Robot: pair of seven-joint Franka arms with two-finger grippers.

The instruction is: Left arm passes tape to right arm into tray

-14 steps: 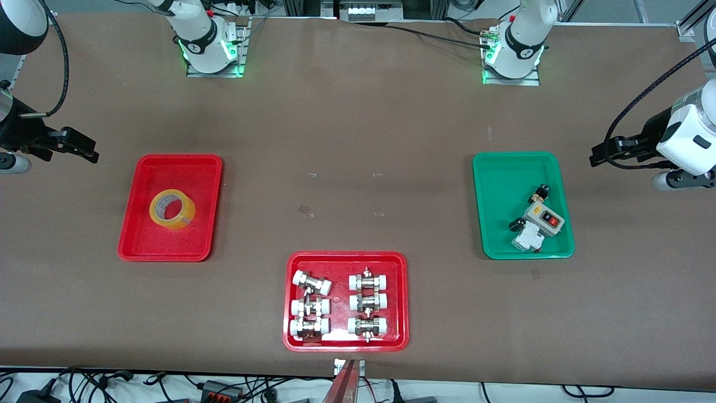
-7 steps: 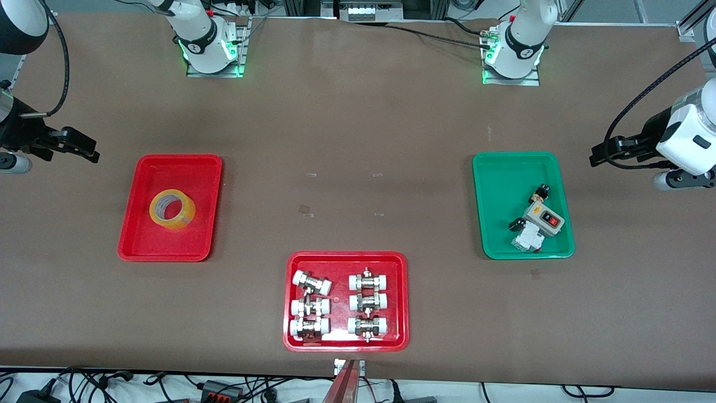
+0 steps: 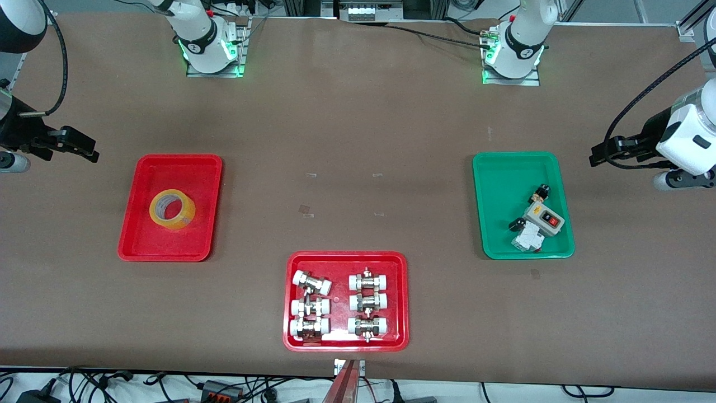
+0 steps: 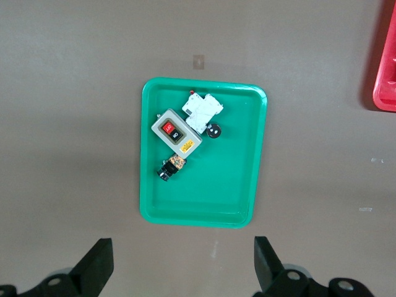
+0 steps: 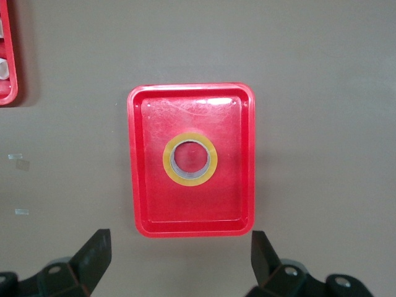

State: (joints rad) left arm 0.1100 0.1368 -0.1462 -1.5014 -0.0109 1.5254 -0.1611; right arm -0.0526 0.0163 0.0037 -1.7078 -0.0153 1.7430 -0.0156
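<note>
Tape (image 3: pixel 172 209) (yellowish, translucent) in tray (image 3: pixel 134 224)

Two near-twin white jointed arms. Right arm (image 3: pixel 196 33): glossy white shell, black band with a small white mark near its base, green glowing lights, silver base plate bolted to the desk. Left arm (image 3: pixel 523 39): same white shell, black band, green lights, silver plate. Black cable looping along each arm. Right gripper (image 3: pixel 70 144): matte black, silver cylinder beside the wrist. Left gripper (image 3: pixel 607 152): matte black under a white wrist block with a dark oval marking. Wedge-shaped black jaws, round screw holes in their mounts.
</note>
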